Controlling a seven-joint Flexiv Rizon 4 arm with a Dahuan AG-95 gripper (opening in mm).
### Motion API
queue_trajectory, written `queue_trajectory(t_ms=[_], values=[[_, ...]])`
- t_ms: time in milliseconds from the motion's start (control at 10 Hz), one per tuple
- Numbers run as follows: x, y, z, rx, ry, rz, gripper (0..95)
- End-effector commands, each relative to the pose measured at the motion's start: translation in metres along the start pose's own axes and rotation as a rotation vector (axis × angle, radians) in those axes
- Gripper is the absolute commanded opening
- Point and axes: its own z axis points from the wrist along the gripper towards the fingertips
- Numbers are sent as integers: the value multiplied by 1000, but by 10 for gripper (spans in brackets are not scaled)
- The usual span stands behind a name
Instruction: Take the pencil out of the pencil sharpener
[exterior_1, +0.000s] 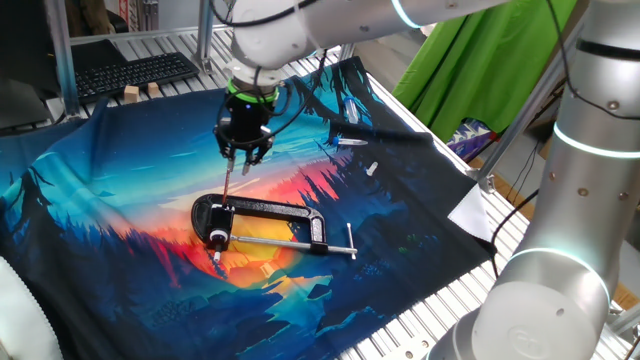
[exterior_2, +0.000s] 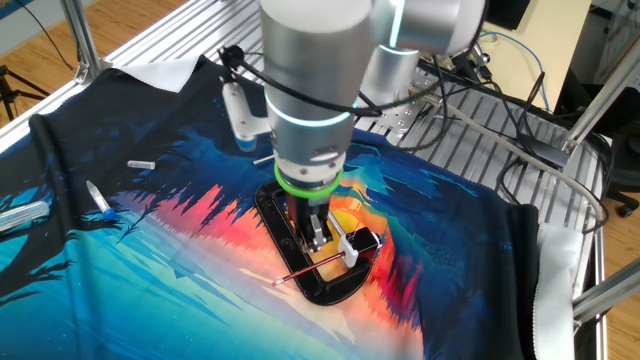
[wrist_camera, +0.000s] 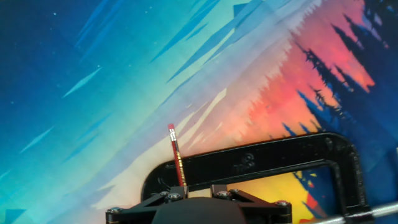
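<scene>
Hanging above the black C-clamp (exterior_1: 262, 222), the gripper (exterior_1: 243, 152) has its fingers open, not holding the pencil (exterior_1: 227, 186), which runs down from near the fingertips toward the clamp's near end. In the hand view the pencil's red shaft shows beyond the left finger, crossing the clamp's black frame. Whether the tip is clear of the pencil sharpener is hard to say: the sharpener itself is not distinct in any view, though it probably sits at the clamp's end below the gripper, where the pencil points. To do this step well, I would draw the pencil along its own axis, without twisting or side load, so the lead does not snap and the clamp is not dragged across the printed cloth (exterior_1: 120, 200). A firm, steady grip matters, since the thin shaft could slip.
</scene>
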Motion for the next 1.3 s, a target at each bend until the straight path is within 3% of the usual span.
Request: queue_trajectory(t_ms=[100,1100,1200,1300], values=[[0,2,0,-1,6,5,190],[2,1,1,1,2,-16,190],[2,1,1,-4,-2,-18,380],[2,1,1,-16,-2,-22,380]])
